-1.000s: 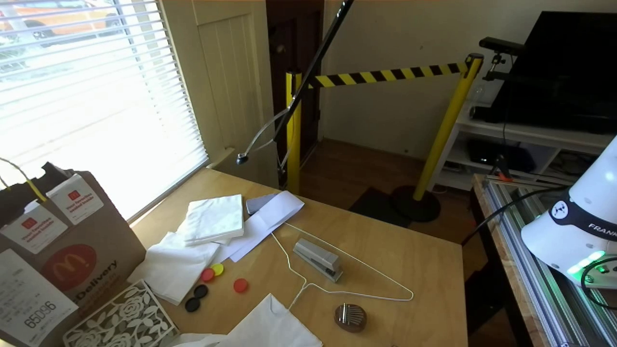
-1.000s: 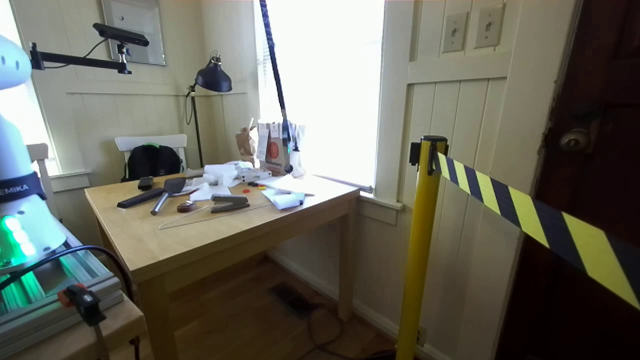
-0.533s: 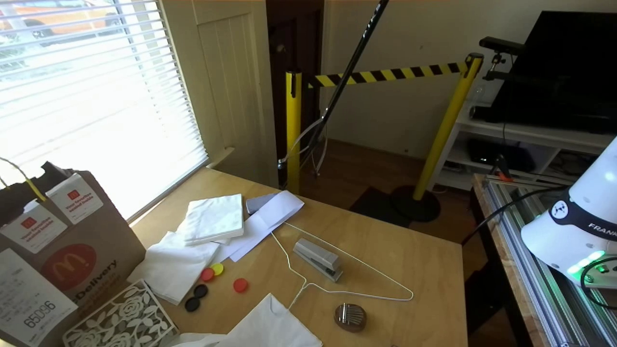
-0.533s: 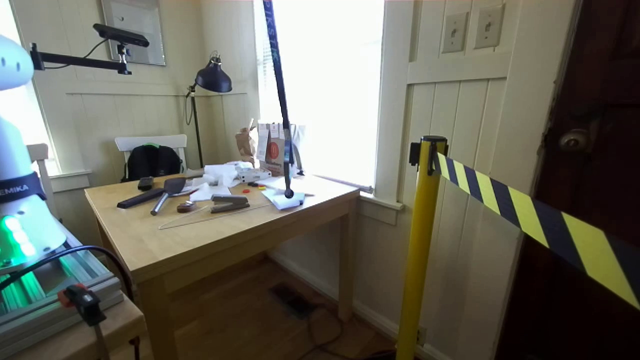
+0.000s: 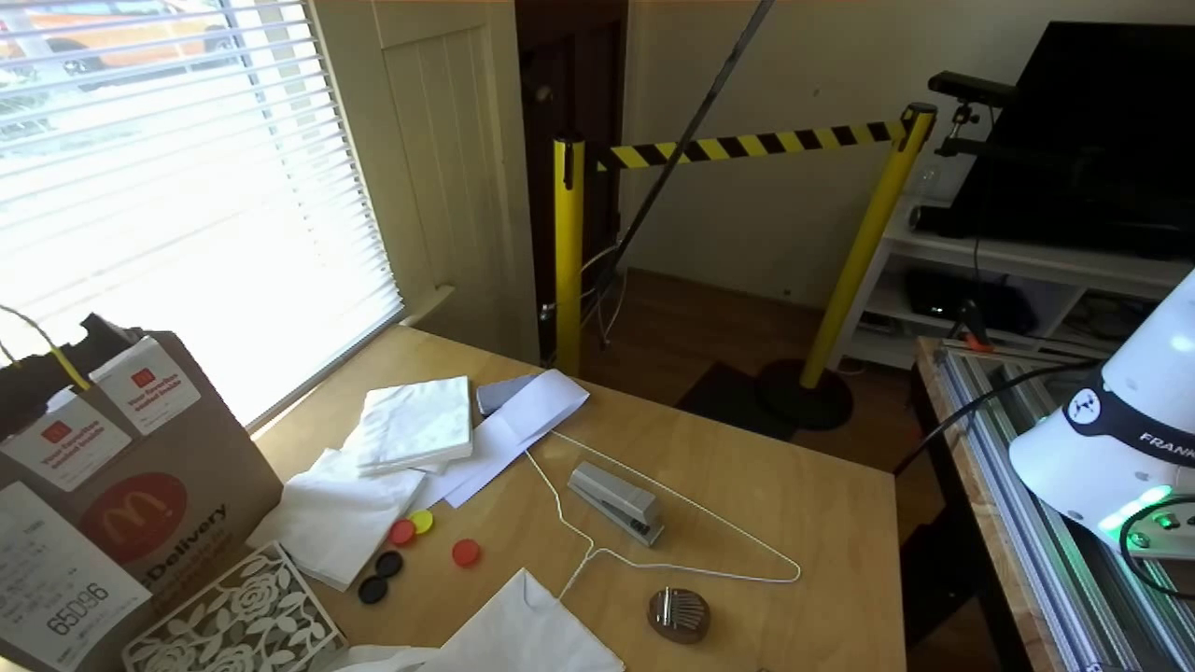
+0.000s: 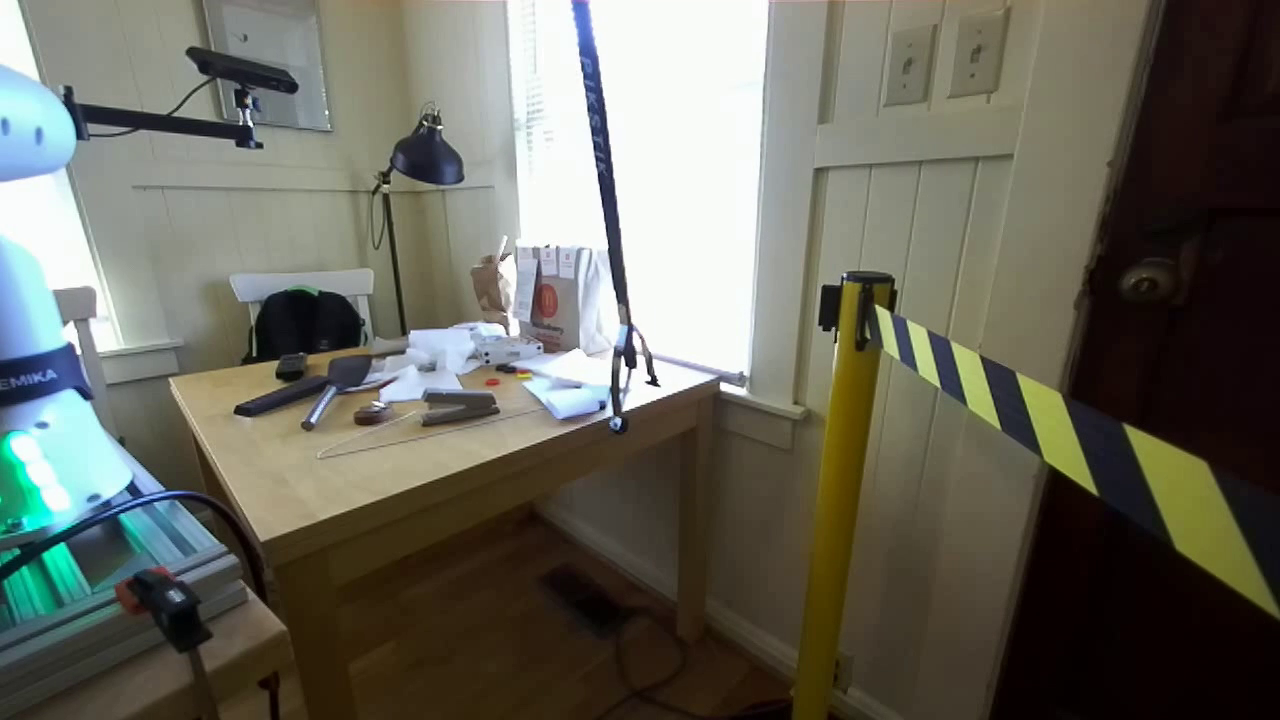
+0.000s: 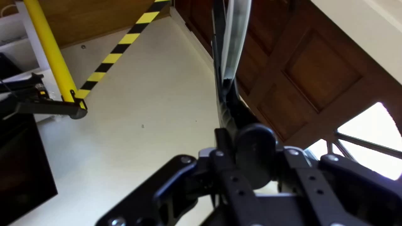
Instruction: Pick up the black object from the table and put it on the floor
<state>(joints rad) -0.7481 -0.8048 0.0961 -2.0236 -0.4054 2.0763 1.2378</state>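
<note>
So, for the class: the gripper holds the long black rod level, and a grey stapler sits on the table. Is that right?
The long black rod is not level: both exterior views show it steeply slanted. The rest stands: the gripper holds it, and a grey stapler sits on the table.

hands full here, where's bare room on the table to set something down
Mainly the table between the hanger and the edge facing the striped tape; a smaller patch separates hanger and lone red disc. Crowded toward the bag: napkins, other discs, paper.
</note>
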